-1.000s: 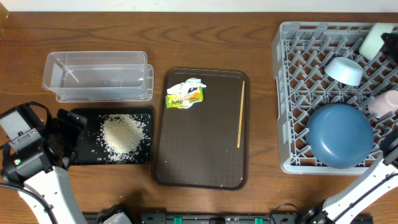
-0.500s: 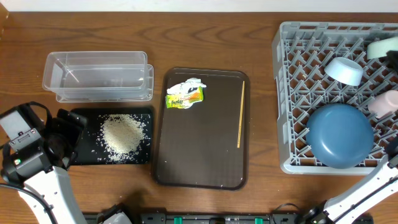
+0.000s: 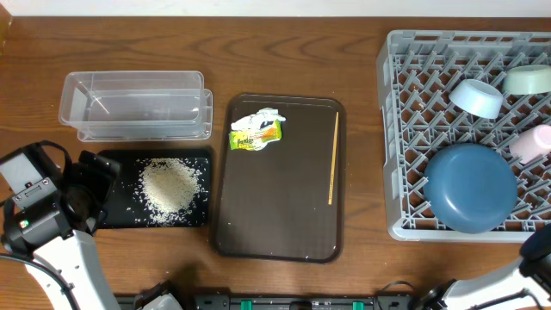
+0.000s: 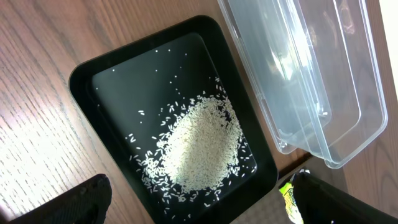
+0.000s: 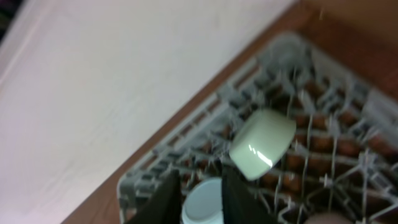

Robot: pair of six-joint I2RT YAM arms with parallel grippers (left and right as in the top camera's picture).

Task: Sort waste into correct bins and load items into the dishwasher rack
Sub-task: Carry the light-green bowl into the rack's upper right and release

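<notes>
Now lets go of mint green bowl (image 3: 527, 79) in rack (image 3: 405, 52) far right corner, right tool (image 5: 200, 177) barely parted, empty; holds left tool (image 4: 199, 186) wide, empty; leaves wrapper (image 3: 256, 131) unsorted.

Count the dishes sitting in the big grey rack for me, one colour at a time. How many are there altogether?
Dark blue: 1, the large round blue plate
Light blue: 1, the light blue bowl
Mint green: 1, the small mint green bowl
Pink: 1, the small pink cup
Total: 4 dishes in the big square grey plastic rack
</notes>
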